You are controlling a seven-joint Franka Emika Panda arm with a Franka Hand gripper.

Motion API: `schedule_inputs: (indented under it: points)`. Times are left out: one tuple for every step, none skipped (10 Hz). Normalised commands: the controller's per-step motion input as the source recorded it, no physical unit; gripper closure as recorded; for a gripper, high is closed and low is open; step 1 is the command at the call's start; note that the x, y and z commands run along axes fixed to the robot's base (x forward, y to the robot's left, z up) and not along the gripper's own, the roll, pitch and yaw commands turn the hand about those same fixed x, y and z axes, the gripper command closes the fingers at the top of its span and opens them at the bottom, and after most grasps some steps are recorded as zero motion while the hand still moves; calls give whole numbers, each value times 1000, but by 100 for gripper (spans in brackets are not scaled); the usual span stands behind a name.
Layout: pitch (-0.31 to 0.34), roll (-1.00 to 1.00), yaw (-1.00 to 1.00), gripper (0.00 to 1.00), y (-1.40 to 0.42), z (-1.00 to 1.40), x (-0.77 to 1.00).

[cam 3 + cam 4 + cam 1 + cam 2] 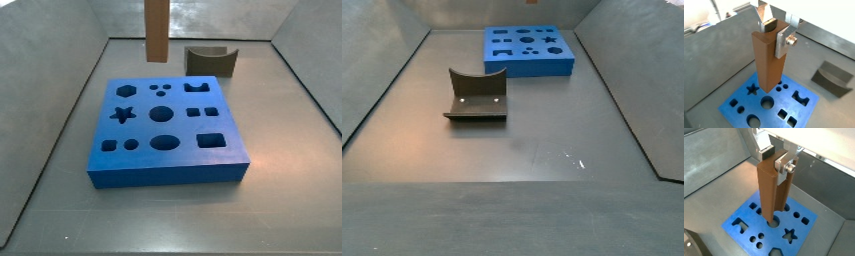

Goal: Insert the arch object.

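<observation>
A dark scooped block (476, 95) sits near the blue board (529, 50).

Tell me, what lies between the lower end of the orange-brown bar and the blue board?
Nothing lies there. In both wrist views the gripper holds the arch object upright over the blue board, with only open air beneath its lower end.

The pincer (773, 31) hangs pointing straight down, well above the bench, and shows in both wrist views (777, 159). Its two flat silver fingers (785, 40) are closed on the upper end of the arch object (769, 60), one plate on each side, holding it upright and clear of everything below. A screw head shows on the nearer finger. Neither side view catches the pincer itself.
</observation>
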Motion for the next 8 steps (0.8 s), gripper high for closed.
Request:
schedule_inputs:
  points:
    - [-11, 23, -891, 100, 91, -309, 263]
    - [-3, 46, -883, 100, 91, -331, 274]
    - [0, 63, -894, 100, 86, -343, 260]
    - [0, 64, -897, 100, 86, -346, 257]
    - [0, 56, -920, 100, 83, -326, 240]
    - [0, 30, -963, 100, 77, -317, 180]
    - [-4, 14, -980, 100, 80, -309, 157]
    - [-4, 10, -971, 100, 86, -314, 157]
